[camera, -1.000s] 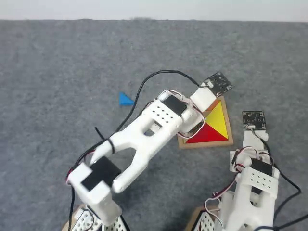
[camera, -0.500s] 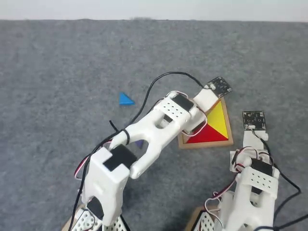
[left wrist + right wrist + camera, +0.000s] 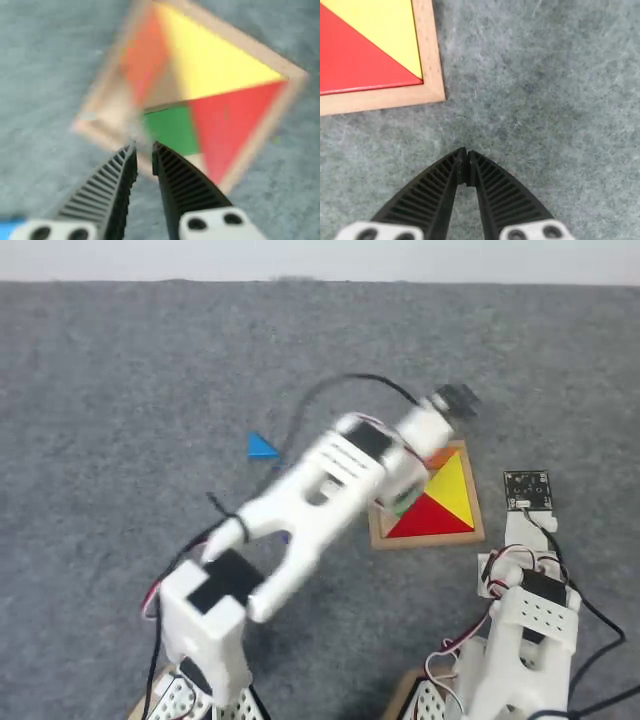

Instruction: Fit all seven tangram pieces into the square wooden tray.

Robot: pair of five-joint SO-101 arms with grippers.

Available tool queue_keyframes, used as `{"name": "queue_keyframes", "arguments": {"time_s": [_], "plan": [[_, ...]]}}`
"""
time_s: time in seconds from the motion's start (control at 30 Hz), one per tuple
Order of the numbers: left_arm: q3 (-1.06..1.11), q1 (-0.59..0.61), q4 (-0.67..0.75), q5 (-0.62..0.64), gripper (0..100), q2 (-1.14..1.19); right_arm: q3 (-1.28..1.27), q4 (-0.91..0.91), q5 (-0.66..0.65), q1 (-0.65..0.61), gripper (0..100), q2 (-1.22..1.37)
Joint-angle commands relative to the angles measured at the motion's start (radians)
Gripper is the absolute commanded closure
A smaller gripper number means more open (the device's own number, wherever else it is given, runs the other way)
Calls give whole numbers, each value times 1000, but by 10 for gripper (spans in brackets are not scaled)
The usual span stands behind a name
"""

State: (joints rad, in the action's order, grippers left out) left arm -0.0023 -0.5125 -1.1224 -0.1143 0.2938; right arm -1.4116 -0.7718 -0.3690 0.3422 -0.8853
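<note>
The square wooden tray (image 3: 430, 539) lies right of centre on the grey mat and holds a yellow triangle (image 3: 452, 490), a red triangle (image 3: 430, 518), an orange piece (image 3: 440, 455) and a green piece (image 3: 405, 502). My left gripper (image 3: 143, 146) hovers over the tray's near edge by the green piece (image 3: 170, 127), its fingers a narrow gap apart with nothing between them. Bare wood (image 3: 112, 105) shows beside the orange piece (image 3: 145, 55). A blue triangle (image 3: 261, 447) lies loose on the mat, left of the tray. My right gripper (image 3: 463, 155) is shut and empty over the mat, just off a tray corner (image 3: 427, 95).
The left arm (image 3: 320, 490) stretches diagonally from the front left across the mat to the tray. The right arm (image 3: 530, 610) stands at the front right, close to the tray. A speck of purple (image 3: 287, 537) peeks out beside the left arm. Grey mat stretches open to the far left.
The left arm has swung and is blurred with motion; its wrist has shifted a little away over the tray. The right arm has kept still.
</note>
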Motion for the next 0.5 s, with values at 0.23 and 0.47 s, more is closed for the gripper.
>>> {"name": "queue_keyframes", "arguments": {"time_s": [0.23,0.47], "plan": [[-28,511,-75,245,911,-68,8,19,-21,-13,990,-28],[-77,519,-109,396,787,72,8,19,-21,-13,990,-28]]}}
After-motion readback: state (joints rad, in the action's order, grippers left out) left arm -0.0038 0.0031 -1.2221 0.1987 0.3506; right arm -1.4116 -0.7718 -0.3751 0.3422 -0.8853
